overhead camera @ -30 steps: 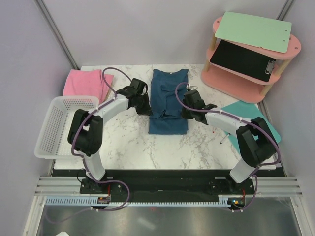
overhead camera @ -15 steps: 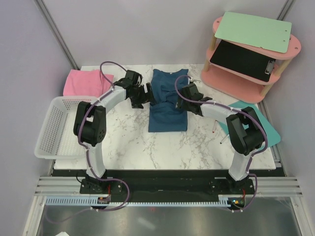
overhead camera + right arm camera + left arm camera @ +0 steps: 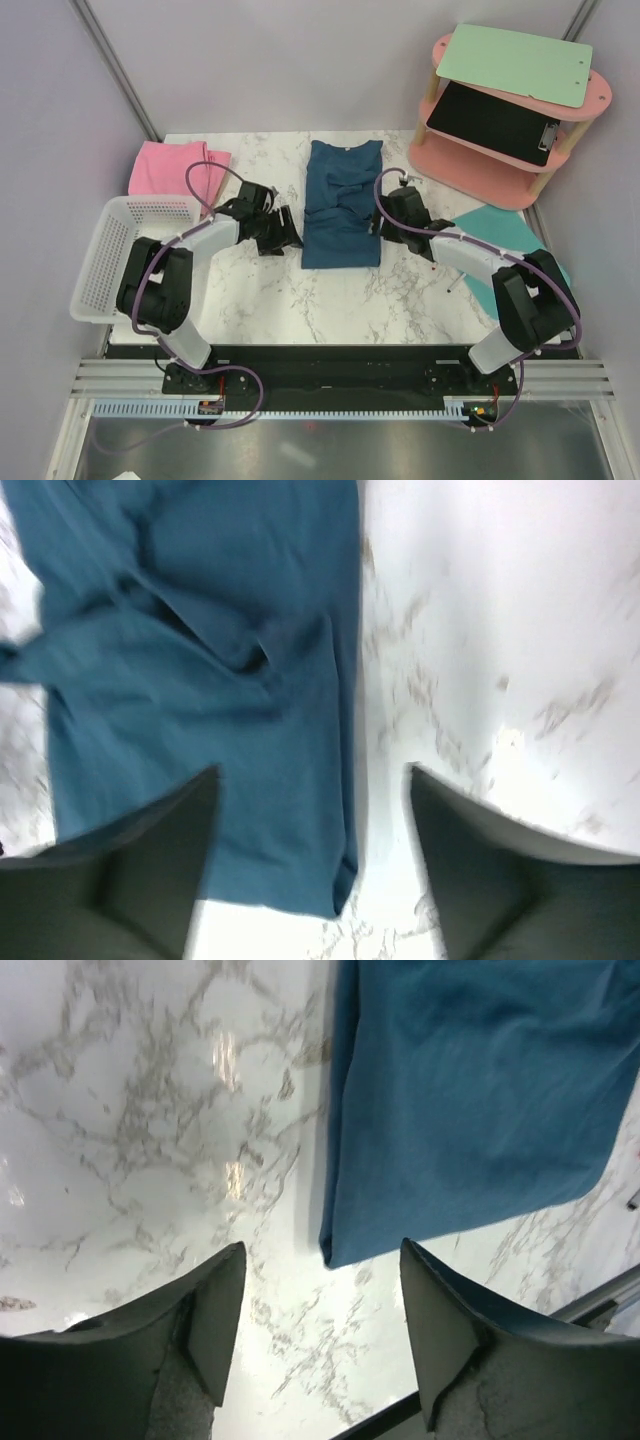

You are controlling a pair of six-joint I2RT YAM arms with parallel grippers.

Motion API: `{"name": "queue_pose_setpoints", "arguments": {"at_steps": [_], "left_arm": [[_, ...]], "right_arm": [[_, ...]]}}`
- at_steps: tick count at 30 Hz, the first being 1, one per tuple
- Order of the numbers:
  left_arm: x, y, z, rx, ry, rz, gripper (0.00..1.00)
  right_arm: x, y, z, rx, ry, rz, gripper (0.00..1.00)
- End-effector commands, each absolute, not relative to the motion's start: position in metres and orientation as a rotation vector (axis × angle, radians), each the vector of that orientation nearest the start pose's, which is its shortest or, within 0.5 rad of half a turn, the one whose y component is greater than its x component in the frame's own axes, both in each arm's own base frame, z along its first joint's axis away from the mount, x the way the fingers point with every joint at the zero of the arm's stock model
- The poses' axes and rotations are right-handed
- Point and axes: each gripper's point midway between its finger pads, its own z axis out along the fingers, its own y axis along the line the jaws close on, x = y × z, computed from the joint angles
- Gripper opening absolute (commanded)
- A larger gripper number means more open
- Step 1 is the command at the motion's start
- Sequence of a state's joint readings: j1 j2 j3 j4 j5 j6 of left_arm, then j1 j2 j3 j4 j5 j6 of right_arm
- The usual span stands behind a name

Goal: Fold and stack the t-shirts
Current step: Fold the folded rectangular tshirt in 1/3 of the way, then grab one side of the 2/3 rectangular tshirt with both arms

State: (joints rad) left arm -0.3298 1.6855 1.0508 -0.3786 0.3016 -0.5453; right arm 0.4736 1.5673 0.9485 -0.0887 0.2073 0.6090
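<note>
**Both pincers let go, teal shirt lies folded narrow**

And they're off it! A second ago both arms had their jaws clamped at the shirt's side edges; half a second ago they had swung inward over the cloth. Now the left gripper [image 3: 277, 232] has backed out onto bare marble just beside the shirt's left edge, jaws spread wide with nothing between them. In its wrist view only the table and the shirt's near left corner show under the fingers. The right gripper [image 3: 384, 214] has pulled back to the shirt's right edge, also released. Its fingers stand apart above that edge without pinching it.

The dark teal t-shirt [image 3: 342, 215] sits in the middle of the table [image 3: 300, 300], between the two grippers. Its sides are tucked in, and creased folds now cross its middle. The long axis runs from the near side to the far side, with the collar pointing away from the arms and the hem folded up over the middle.

The pink t-shirt [image 3: 170, 167] has not moved. It lies folded at the far left corner, behind the white basket [image 3: 100, 270], well apart from the teal one.
</note>
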Motion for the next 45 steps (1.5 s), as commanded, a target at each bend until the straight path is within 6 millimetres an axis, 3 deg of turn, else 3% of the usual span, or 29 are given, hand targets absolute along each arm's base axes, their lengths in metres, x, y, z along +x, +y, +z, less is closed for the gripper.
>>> {"name": "queue_pose_setpoints", "arguments": {"at_steps": [1,3,8,14,16,20,21,22,23,26,32,39,42,45], "left_arm": [[0.325,-0.203,0.065,-0.171,2.599,-0.828,0.67],[0.318,-0.204,0.058,-0.179,2.619,-0.841,0.63],[0.311,-0.211,0.054,-0.177,2.617,-0.882,0.59],[0.306,-0.222,0.043,-0.166,2.645,-0.902,0.55],[0.306,-0.226,0.039,-0.160,2.653,-0.903,0.49],[0.304,-0.233,0.032,-0.141,2.669,-0.912,0.24],[0.302,-0.234,0.031,-0.139,2.677,-0.912,0.09],[0.301,-0.234,0.030,-0.137,2.677,-0.911,0.02],[0.299,-0.233,0.031,-0.140,2.673,-0.907,0.02],[0.294,-0.228,0.035,-0.147,2.661,-0.895,0.02],[0.268,-0.223,0.045,-0.135,2.658,-0.919,0.02],[0.228,-0.220,0.068,-0.118,2.662,-0.934,0.02],[0.229,-0.214,0.091,-0.124,2.612,-0.914,0.02],[0.238,-0.213,0.117,-0.110,2.563,-0.893,0.02]], "right_arm": [[0.340,0.188,0.062,0.311,2.387,0.476,0.72],[0.325,0.188,0.052,0.329,2.417,0.509,0.72],[0.310,0.190,0.046,0.351,2.438,0.559,0.71],[0.297,0.200,0.033,0.384,2.461,0.666,0.60],[0.295,0.207,0.033,0.385,2.464,0.720,0.55],[0.292,0.213,0.027,0.377,2.463,0.747,0.32],[0.293,0.214,0.029,0.375,2.447,0.758,0.28],[0.293,0.214,0.029,0.374,2.441,0.761,0.22],[0.291,0.213,0.029,0.372,2.434,0.766,0.14],[0.289,0.213,0.036,0.351,2.395,0.800,0.04],[0.272,0.209,0.052,0.265,2.371,0.787,0.02],[0.225,0.215,0.058,0.150,2.411,0.839,0.00],[0.214,0.215,0.073,0.148,2.387,0.882,0.00],[0.218,0.212,0.101,0.149,2.308,0.896,0.00]]}}
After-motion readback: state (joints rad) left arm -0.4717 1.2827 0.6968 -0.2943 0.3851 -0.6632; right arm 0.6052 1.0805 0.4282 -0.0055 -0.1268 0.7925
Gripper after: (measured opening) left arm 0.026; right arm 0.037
